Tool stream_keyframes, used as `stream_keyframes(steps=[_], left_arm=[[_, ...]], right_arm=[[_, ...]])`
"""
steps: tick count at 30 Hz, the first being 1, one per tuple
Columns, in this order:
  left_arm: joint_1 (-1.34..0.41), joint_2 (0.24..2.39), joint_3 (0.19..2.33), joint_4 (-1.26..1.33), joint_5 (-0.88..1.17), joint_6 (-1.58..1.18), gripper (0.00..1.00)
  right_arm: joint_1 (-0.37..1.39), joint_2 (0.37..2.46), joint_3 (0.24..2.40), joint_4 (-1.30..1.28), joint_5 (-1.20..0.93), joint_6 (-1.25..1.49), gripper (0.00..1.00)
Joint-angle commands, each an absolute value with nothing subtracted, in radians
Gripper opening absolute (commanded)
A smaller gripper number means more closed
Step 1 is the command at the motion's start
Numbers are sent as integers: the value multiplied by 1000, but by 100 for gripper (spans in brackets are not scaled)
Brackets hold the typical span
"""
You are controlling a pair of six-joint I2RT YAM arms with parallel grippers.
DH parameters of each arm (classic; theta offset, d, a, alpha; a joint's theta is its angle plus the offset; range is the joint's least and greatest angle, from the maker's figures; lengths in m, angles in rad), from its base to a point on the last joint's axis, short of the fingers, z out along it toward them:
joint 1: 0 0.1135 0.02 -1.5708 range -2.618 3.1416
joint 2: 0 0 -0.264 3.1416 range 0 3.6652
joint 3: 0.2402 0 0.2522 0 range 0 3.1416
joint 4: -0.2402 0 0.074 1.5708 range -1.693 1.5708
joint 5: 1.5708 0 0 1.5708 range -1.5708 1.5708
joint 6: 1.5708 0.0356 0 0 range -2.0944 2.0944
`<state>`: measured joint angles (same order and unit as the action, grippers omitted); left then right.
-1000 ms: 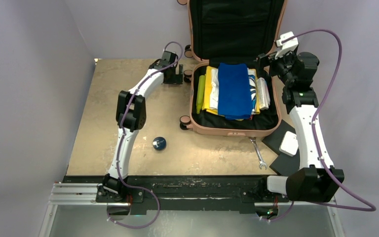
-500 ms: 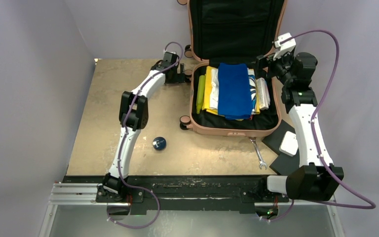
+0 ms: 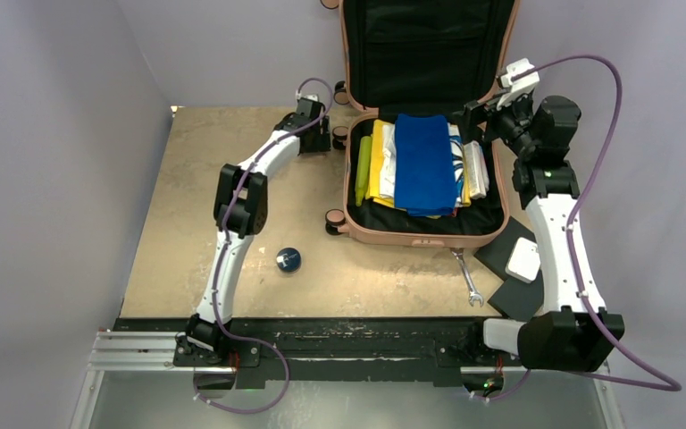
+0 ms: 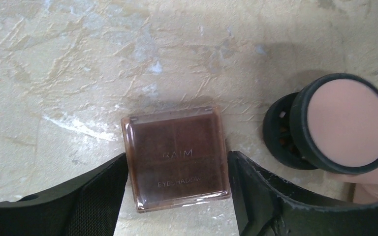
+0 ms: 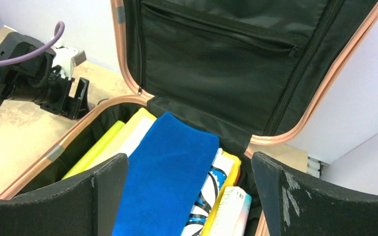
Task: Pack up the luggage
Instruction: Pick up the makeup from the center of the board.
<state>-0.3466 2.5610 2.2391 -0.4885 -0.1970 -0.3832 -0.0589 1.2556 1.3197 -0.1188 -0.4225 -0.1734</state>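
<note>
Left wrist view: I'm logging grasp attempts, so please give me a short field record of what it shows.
view: left wrist
item: brown eyeshadow palette, lid reads EYESHADOW
support: lying flat on the table
left gripper: one finger on each side of the palette, right at its edges; firm contact cannot be told
neighbour: luggage wheel, to the right of the palette and apart from it
lifted: no
</note>
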Motion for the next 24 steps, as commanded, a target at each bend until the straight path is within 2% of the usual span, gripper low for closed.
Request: stream_keyframes(steps=[1, 4, 7, 11, 16, 24], left_arm=[[-348, 2540, 2145, -595, -258, -324, 76], [-348, 2527, 2126, -627, -294, -274, 78], [-341, 2514, 2072, -638, -307, -244, 73], [-331, 2491, 2018, -645, -259, -198, 61], [-322, 2452, 1962, -618, -186, -177, 37], [-314, 2276, 1860, -539, -178, -142, 22]], right_arm=[[-55, 1194, 1336, -115, -427, -179, 99], [-55, 1181, 1326, -116, -449, -179, 99], [-55, 1184, 1332, -109, -449, -167, 99], [-55, 1173, 1367, -122, -451, -169, 99], [-55, 1138, 1346, -121, -458, -167, 99], [-55, 1128, 1291, -179, -594, -216, 99]])
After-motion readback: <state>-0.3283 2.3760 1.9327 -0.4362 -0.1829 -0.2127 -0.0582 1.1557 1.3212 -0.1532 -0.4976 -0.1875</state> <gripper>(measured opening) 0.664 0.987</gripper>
